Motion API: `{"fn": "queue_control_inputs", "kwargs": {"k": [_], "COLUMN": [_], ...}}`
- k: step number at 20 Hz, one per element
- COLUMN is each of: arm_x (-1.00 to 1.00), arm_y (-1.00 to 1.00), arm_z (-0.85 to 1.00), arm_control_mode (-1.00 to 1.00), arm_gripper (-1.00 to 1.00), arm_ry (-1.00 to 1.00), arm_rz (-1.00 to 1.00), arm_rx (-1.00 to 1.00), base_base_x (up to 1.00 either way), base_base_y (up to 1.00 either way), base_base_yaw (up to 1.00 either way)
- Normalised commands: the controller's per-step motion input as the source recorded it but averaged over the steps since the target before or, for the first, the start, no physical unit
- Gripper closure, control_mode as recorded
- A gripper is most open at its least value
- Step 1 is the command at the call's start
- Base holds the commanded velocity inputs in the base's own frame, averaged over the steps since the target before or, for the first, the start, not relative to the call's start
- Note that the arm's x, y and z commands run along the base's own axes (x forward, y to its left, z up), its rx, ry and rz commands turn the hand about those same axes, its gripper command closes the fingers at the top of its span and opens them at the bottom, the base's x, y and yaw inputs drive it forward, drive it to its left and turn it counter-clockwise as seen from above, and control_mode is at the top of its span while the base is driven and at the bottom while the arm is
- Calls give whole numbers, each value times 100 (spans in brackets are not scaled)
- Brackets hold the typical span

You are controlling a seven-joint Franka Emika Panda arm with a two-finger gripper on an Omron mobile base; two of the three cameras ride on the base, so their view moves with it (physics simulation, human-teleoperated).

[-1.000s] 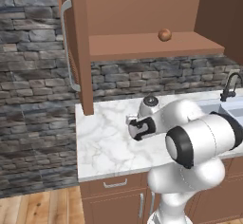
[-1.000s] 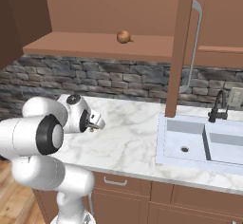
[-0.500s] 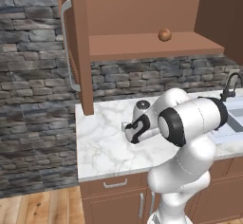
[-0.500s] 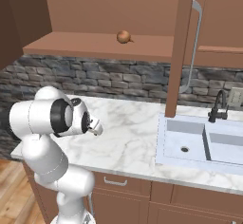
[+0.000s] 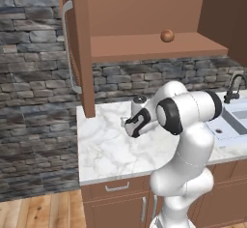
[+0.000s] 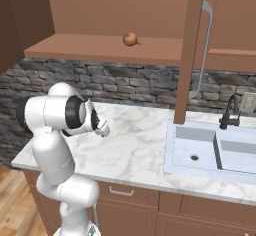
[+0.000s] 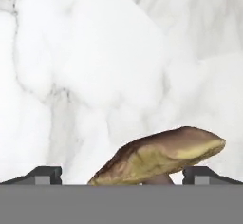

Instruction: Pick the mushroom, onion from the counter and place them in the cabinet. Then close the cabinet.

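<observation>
Hand view, gripper (image 7: pixel 121 173) spread wide around the mushroom (image 7: pixel 161 155) on the marble surface (image 7: pixel 95 66); base views, onion (image 5: pixel 167 35) on the cabinet (image 5: pixel 144 46) shelf above.

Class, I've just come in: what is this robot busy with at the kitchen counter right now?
The white arm is bent low over the marble counter, its open gripper set around the mushroom, which lies between the fingertips and is not yet gripped. The onion already sits on the shelf of the wall cabinet, whose doors stand open. So one item is put away, and the mushroom is next.
</observation>
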Motion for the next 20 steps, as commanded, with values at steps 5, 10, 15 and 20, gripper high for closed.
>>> {"fn": "queue_control_inputs", "kwargs": {"k": [5,10,15,20], "arm_x": [54,6,-88,-100], "arm_y": [0,0,0,0], "arm_z": [-47,-39,23,96], "arm_control_mode": [-100,-100,-100,-100], "arm_gripper": [100,100,100,100], "arm_ry": [-10,-14,-23,-13], "arm_rz": [0,1,9,11], "arm_rx": [0,0,0,0], "base_base_x": [0,0,0,0], "base_base_y": [0,0,0,0], "base_base_yaw": [0,0,0,0]}}
